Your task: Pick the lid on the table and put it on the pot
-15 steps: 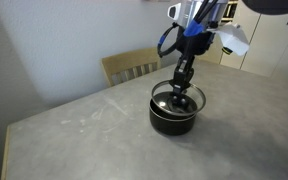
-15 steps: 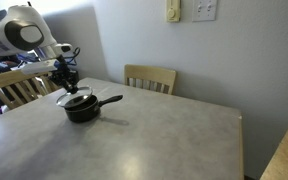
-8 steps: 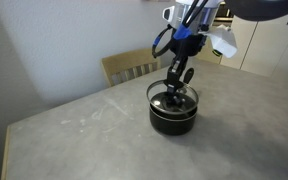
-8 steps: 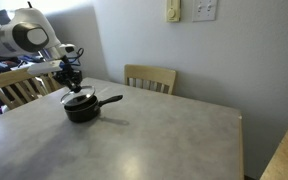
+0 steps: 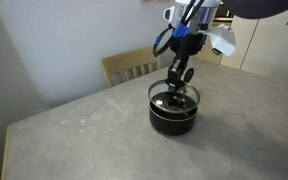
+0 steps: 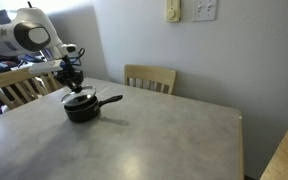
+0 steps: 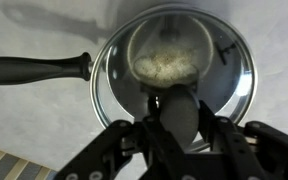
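— The table [image 5: 64, 130] has lots of free room. The pot [image 5: 172, 122] sits near the edge by the chair [image 5: 129, 66].
— The lid [image 7: 174, 50] is just above it. The gripper [image 5: 174, 96] pinches the knob [image 7: 152, 100], half hiding it.

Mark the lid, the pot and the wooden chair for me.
lid [image 7: 179, 55], wrist view, on the glass dome.
pot [image 5: 172, 123], in an exterior view, on its black side wall.
chair [image 6: 150, 77], in an exterior view, on its wooden backrest.

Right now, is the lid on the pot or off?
Off: the lid covers the rim of the pot in wrist view, but the exterior views show a small gap between them.
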You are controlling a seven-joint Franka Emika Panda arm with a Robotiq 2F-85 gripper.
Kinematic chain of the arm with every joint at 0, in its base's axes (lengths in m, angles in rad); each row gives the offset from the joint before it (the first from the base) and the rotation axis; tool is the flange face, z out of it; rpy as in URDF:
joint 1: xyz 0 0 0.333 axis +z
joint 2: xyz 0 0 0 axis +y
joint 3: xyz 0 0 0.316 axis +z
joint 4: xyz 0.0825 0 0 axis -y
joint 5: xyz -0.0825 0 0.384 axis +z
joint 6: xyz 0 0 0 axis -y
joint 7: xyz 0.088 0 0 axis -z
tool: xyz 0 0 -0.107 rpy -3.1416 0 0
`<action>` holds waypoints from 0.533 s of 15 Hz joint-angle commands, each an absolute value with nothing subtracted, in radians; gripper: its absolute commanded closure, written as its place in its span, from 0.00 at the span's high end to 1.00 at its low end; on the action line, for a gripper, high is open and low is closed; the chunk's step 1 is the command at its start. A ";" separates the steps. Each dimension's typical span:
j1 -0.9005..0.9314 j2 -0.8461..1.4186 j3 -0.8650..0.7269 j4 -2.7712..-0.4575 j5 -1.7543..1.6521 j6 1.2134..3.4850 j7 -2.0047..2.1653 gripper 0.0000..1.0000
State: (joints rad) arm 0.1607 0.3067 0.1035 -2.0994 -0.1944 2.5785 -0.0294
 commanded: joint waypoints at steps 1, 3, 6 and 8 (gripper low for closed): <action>0.158 0.313 0.106 -2.071 -0.172 2.530 -0.033 0.15; 0.114 0.379 0.085 -2.089 -0.169 2.609 -0.090 0.15; 0.100 0.432 0.076 -2.083 -0.164 2.623 -0.095 0.15; 0.088 0.440 0.080 -2.070 -0.155 2.641 -0.101 0.15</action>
